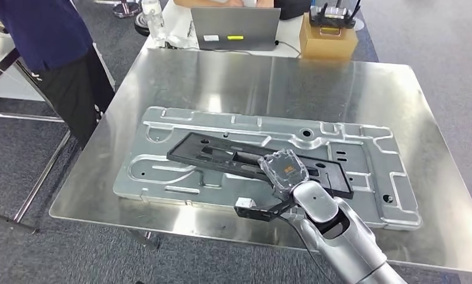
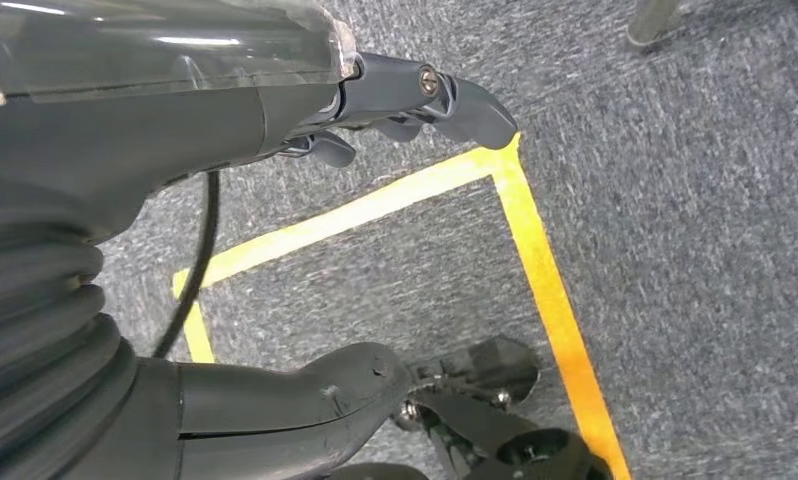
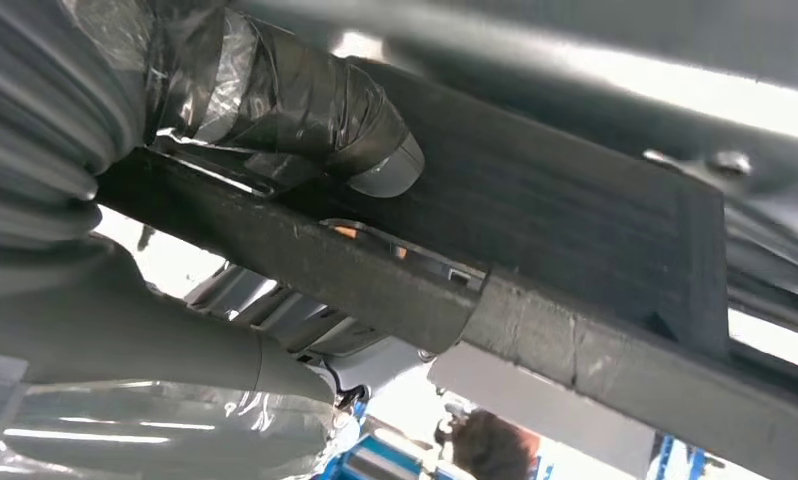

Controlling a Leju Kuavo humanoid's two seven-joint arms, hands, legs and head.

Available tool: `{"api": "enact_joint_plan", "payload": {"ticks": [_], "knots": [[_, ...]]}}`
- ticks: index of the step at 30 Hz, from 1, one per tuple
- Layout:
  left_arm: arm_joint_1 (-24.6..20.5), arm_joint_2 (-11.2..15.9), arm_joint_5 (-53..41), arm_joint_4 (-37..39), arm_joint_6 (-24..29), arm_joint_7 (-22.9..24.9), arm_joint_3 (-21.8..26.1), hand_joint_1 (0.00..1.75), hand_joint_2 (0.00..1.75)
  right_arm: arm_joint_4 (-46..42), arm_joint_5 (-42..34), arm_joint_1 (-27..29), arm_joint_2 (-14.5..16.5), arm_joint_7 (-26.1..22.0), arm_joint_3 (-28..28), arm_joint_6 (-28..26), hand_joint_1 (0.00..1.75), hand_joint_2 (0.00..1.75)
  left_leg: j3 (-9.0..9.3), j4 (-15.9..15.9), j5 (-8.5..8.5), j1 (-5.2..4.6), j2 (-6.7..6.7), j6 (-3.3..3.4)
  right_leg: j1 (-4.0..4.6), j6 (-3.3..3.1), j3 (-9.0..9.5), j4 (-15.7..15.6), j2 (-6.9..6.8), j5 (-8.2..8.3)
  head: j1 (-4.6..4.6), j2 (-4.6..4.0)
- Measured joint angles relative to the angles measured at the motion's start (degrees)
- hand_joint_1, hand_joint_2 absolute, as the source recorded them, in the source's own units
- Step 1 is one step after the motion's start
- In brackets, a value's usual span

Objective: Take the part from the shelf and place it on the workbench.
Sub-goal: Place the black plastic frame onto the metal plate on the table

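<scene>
One black part [image 1: 245,158], long and flat with cut-outs, lies slantwise across a silver plate [image 1: 364,160] on the desk [image 1: 233,83], and the right hand [image 1: 284,170] is on its near long edge, about midway along. In the right wrist view the fingers [image 3: 325,110], wrapped in clear film, curl over one face of the part [image 3: 575,210] while the thumb [image 3: 155,340] lies against the opposite side, so the right hand grasps the part. From the head view I cannot tell whether the part rests fully on the plate or is tilted up at the hand. Beyond the hand, at the far edge of the desk, stand a laptop [image 1: 235,28], a cardboard box [image 1: 327,40] with a black device on top, and a bottle [image 1: 154,21]. Far off to the hand's left a person [image 1: 50,53] in a dark blue top stands beside the desk. The left hand [image 2: 275,250] hangs over grey carpet [image 2: 695,200] marked with yellow tape [image 2: 535,260]; its fingers [image 2: 445,95] and thumb [image 2: 305,400] are apart and nothing is between them.
</scene>
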Motion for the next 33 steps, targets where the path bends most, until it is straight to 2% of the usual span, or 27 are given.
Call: {"api": "enact_joint_plan", "payload": {"ticks": [2,3,4,6,7,8,9,11,12,13,14,15,17,18,19,21,22,23,24,25,26,28,30,32,33], "knots": [[0.0,0.0,0.0,0.0,0.0,0.0,0.0,0.00,1.75,0.2,-0.1,-0.1,0.1,0.0,0.3,-0.2,1.75,1.75,0.06,0.3,-0.58,0.10,0.07,-0.58,-0.18,-0.74,0.46,-0.4,-0.09,-0.06,-0.01,0.00],[0.0,0.1,0.0,0.0,0.1,0.0,0.0,0.00,1.75,0.3,-0.1,-0.2,0.1,0.0,0.4,-0.2,1.75,1.75,-0.41,1.7,-1.48,0.14,0.12,-0.83,-0.30,-1.15,0.80,-0.7,-0.21,-0.08,-0.02,0.00],[-0.1,0.1,0.0,0.0,0.1,0.0,0.0,0.00,1.75,0.4,-0.2,-0.3,0.1,0.0,0.5,-0.2,1.75,1.75,-1.53,4.2,-2.87,0.19,0.16,-1.05,-0.40,-1.51,1.12,-0.9,-0.35,-0.13,-0.02,0.00],[0.0,0.1,0.0,0.0,0.1,0.0,0.0,0.00,1.75,0.6,-0.2,-0.3,0.2,0.0,0.8,-0.2,1.75,1.75,-5.43,11.9,-6.10,0.24,0.20,-1.36,-0.28,-1.91,1.36,-1.0,-0.51,-0.31,-0.02,0.00],[0.1,0.1,-0.1,0.0,0.1,0.0,0.0,0.00,1.75,0.7,-0.2,-0.3,0.2,0.0,1.0,-0.1,1.75,1.75,-7.24,15.0,-6.90,0.28,0.20,-1.45,-0.21,-1.99,1.41,-1.0,-0.51,-0.38,-0.02,0.00],[0.1,0.1,-0.1,0.0,0.1,0.0,0.0,0.00,1.75,0.8,-0.2,-0.3,0.2,0.0,1.1,-0.1,1.75,1.75,-8.23,16.3,-6.64,0.29,0.20,-1.49,-0.17,-2.00,1.51,-1.0,-0.46,-0.45,-0.02,0.00],[0.2,0.1,-0.1,0.0,0.1,0.0,0.0,0.00,1.75,0.8,-0.2,-0.3,0.2,0.0,1.2,-0.1,1.75,1.75,-8.06,15.2,-5.20,0.29,0.21,-1.45,-0.16,-1.95,1.68,-1.0,-0.40,-0.54,-0.02,0.00],[0.2,0.2,-0.1,0.0,0.1,0.0,0.0,0.00,1.75,0.9,-0.2,-0.3,0.2,0.0,1.3,-0.1,1.75,1.75,-5.03,7.9,-0.78,0.31,0.25,-1.18,-0.16,-1.69,2.11,-0.9,-0.27,-0.81,-0.02,0.00],[0.1,0.2,0.0,0.0,0.0,0.0,0.0,0.00,1.75,1.0,-0.2,-0.3,0.2,0.0,1.3,-0.1,1.31,1.31,-3.35,4.1,0.73,0.24,0.24,-0.98,-0.05,-1.47,2.21,-0.8,-0.18,-0.97,-0.01,0.00],[0.1,0.2,0.0,0.0,-0.1,-0.1,0.0,0.00,1.75,1.0,-0.2,-0.4,0.2,0.0,1.3,-0.1,0.87,0.87,-2.23,1.6,1.51,0.15,0.22,-0.75,0.06,-1.20,2.22,-0.7,-0.10,-1.05,-0.01,0.00],[0.0,0.2,0.1,0.0,-0.3,-0.1,0.0,0.00,1.75,1.1,-0.3,-0.4,0.2,0.0,1.3,-0.1,0.44,0.44,-1.73,0.4,1.61,0.04,0.19,-0.49,0.15,-0.91,2.18,-0.7,-0.03,-1.06,-0.01,0.00],[0.0,0.2,0.1,0.0,-0.4,-0.1,0.0,0.00,1.31,1.2,-0.4,-0.3,0.2,0.0,1.4,-0.1,0.00,0.00,-1.66,0.2,1.54,-0.09,0.15,-0.24,0.24,-0.59,2.15,-0.8,0.03,-1.00,-0.01,0.00],[0.1,0.2,0.1,0.0,-0.7,-0.2,0.0,0.00,0.44,1.6,-0.7,-0.2,0.1,0.0,1.5,-0.1,0.00,0.00,-1.59,-0.2,1.89,0.08,0.18,0.45,0.19,0.02,2.13,-0.7,0.04,-1.10,-0.01,0.00],[0.1,0.2,0.2,0.0,-0.7,-0.3,0.0,0.00,0.00,1.7,-0.8,-0.1,0.1,0.0,1.5,-0.2,0.00,0.00,-1.52,-0.4,2.09,0.21,0.22,0.82,0.14,0.33,1.74,0.2,0.03,-1.80,0.00,0.00],[0.1,0.2,0.2,0.0,-0.7,-0.5,0.0,0.00,0.00,1.9,-0.9,-0.1,0.0,0.0,1.5,-0.3,0.00,0.00,-1.45,-0.6,2.26,0.34,0.27,1.16,0.08,0.61,0.83,2.2,0.01,-3.10,0.01,0.00],[0.1,0.2,0.4,0.0,-0.8,-0.7,0.0,0.00,0.00,2.2,-1.0,0.3,-0.3,0.1,1.5,-0.4,0.00,0.00,-1.47,-0.7,2.30,0.33,0.34,1.52,-0.06,1.06,-2.58,9.3,-0.02,-6.71,0.01,0.00],[0.2,0.3,0.5,0.0,-0.8,-0.7,0.0,0.00,0.00,2.4,-1.1,0.7,-0.4,0.1,1.5,-0.5,0.00,0.00,-1.48,-0.7,2.26,0.31,0.34,1.59,-0.11,1.23,-4.37,12.8,-0.02,-7.97,0.01,0.00],[0.2,0.3,0.6,0.0,-0.9,-0.7,0.0,0.00,0.00,2.6,-1.3,1.0,-0.5,0.1,1.5,-0.6,0.00,0.00,-1.43,-0.7,2.20,0.30,0.32,1.62,-0.15,1.33,-5.51,14.8,-0.04,-8.22,0.01,0.00],[0.3,0.3,0.6,0.0,-1.0,-0.7,0.0,0.00,0.00,2.7,-1.3,1.2,-0.6,0.1,1.5,-0.7,0.00,0.00,-1.32,-0.6,2.11,0.30,0.29,1.59,-0.17,1.34,-5.53,14.6,-0.05,-7.26,0.01,0.00],[0.3,0.3,0.6,0.0,-1.1,-0.7,0.0,0.00,0.00,2.7,-1.4,1.3,-0.6,0.1,1.5,-0.8,0.00,0.00,-1.14,-0.6,1.98,0.30,0.25,1.50,-0.19,1.26,-4.40,12.0,-0.08,-5.32,0.01,0.00],[0.3,0.3,0.7,0.0,-1.1,-0.7,0.0,0.00,0.00,2.8,-1.5,1.2,-0.7,0.1,1.5,-0.9,0.00,0.00,-0.95,-0.5,1.80,0.30,0.22,1.36,-0.19,1.08,-2.50,8.0,-0.11,-3.05,0.01,0.00],[0.3,0.3,0.8,0.0,-1.2,-0.6,0.0,0.00,0.00,2.9,-1.6,1.3,-0.8,0.1,1.5,-1.0,0.00,0.00,-0.81,-0.2,1.41,0.09,0.18,0.90,0.06,0.54,0.70,1.1,-0.12,-0.55,0.01,0.00],[0.2,0.3,0.9,-0.1,-1.2,-0.5,0.0,0.00,0.00,3.1,-1.7,1.3,-0.8,0.0,1.5,-1.0,0.00,0.00,-0.84,-0.2,1.27,-0.05,0.17,0.34,0.39,0.00,1.41,-0.7,-0.08,-0.54,-0.01,0.00],[0.2,0.3,1.1,-0.1,-1.2,-0.5,0.0,0.00,0.00,3.2,-1.7,1.4,-0.8,0.0,1.5,-1.0,0.00,0.00,-0.78,-0.2,1.09,0.04,0.18,-0.30,0.25,-0.67,1.53,-1.0,-0.09,-0.34,-0.01,0.00],[0.2,0.3,1.2,-0.1,-1.2,-0.5,0.0,0.00,0.00,3.3,-1.7,1.4,-0.8,0.0,1.5,-1.0,0.00,0.00,-1.04,0.5,0.47,0.08,0.19,-0.57,0.11,-1.09,1.69,-1.3,-0.15,-0.22,-0.01,0.00]]}}
